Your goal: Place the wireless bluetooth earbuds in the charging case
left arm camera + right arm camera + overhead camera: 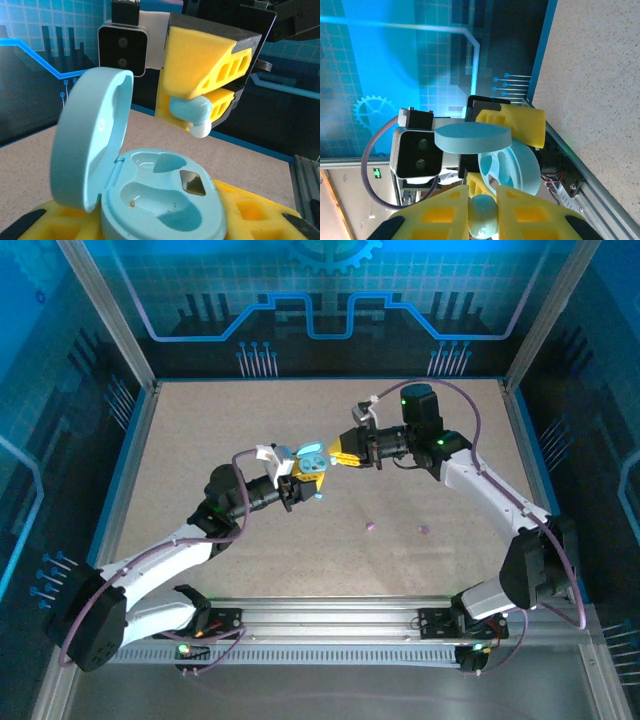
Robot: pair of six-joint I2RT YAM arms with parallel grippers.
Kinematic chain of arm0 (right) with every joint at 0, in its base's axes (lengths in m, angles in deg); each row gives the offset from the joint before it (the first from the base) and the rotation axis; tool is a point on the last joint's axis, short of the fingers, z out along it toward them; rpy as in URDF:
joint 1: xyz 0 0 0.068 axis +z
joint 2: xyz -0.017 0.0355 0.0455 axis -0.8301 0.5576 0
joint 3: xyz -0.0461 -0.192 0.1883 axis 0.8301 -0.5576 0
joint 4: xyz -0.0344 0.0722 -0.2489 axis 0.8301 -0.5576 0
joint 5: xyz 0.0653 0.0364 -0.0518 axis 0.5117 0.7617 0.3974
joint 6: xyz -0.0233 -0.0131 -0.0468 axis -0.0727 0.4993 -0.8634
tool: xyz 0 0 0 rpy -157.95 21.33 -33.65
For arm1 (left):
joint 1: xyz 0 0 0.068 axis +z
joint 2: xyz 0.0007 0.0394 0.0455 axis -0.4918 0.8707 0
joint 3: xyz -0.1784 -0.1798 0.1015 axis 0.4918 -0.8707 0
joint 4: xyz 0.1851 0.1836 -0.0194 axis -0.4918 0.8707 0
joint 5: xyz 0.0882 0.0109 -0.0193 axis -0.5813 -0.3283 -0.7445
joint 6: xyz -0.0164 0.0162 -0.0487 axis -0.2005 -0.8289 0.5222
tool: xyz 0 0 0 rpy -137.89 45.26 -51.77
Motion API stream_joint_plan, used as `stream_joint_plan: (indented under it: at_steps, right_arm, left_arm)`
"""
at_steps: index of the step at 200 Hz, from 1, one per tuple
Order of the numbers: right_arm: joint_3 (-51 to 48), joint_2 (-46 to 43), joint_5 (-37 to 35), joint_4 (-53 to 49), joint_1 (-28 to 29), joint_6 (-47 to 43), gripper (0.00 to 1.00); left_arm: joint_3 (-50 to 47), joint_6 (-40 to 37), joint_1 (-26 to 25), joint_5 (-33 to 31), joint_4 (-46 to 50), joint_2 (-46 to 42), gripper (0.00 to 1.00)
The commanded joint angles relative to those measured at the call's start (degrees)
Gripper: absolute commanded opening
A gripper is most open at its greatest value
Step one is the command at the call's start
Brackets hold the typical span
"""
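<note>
Blue-lit panels are walling in a speckled beige bench [200, 440]. Top view: the left claw [298, 480] is gripping an open teal charging case [312, 462] over mid-bench, apparently lifted clear of the surface. The right claw [338, 454] is meeting it from the right, tips just beside the case. A small purple bit [369, 526] and a second small purple bit [423, 530] are lying loose on the bench, well apart from both claws. Left wrist view: the case [165, 210] is sitting clamped between this claw's yellow pads [250, 212], lid [90, 145] standing up to the left, both wells [165, 162] showing empty. The right claw [182, 100] is hovering above and behind the base, jaws narrowed on a teal earbud [192, 112] whose pale tip is pointing down, not touching the case. Right wrist view: the earbud [482, 215] is pinched between the near pads [445, 215], with the case [512, 170] just ahead, lid edge-on. Handling judgement: the bud is looking very light, hard-shelled and glossy, so likely to slip or twist in foam jaws. Best hold is across its fat body, leaving the tip free to enter a well. The case is rigid, but its lid is hinged; the base sides are the place to grip.
</note>
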Motion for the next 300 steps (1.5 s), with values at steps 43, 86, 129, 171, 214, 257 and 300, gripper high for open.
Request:
stream_joint_plan:
  at_steps: [43,86,129,171,214,257,300]
  right_arm:
    - [4.66,-3.84,-7.82,-11.83,3.16,-15.33,0.2]
    - [5.29,-5.0,-12.94,-13.6,5.01,-20.93,0.19]
    - [6.26,-4.52,-15.04,-14.48,6.04,-22.94,0.19]
    - [6.75,-4.22,-15.34,-14.23,6.34,-23.42,0.19]
    - [7.41,-3.54,-16.17,-14.84,6.7,-23.96,0.19]
    - [8.88,-2.31,-17.75,-18.74,7.5,-26.82,0.2]
    - [11.04,-1.25,-22.51,-25.52,8.24,-31.76,0.22]
  left_arm:
    - [1.45,-0.93,-0.33,1.62,-4.5,0.99,0.31]
    - [1.4,-0.44,-0.43,4.64,-6.55,1.74,0.31]
    - [1.34,0.79,-0.55,6.43,-8.03,1.91,0.31]
    - [1.69,0.73,-0.66,7.42,-7.39,1.9,0.31]
    - [2.13,0.84,-0.82,8.23,-7.3,2.24,0.31]
    - [2.12,1.61,-0.93,7.64,-8.46,2.42,0.31]
    - [2.04,2.62,-0.96,7.86,-9.5,2.5,0.31]
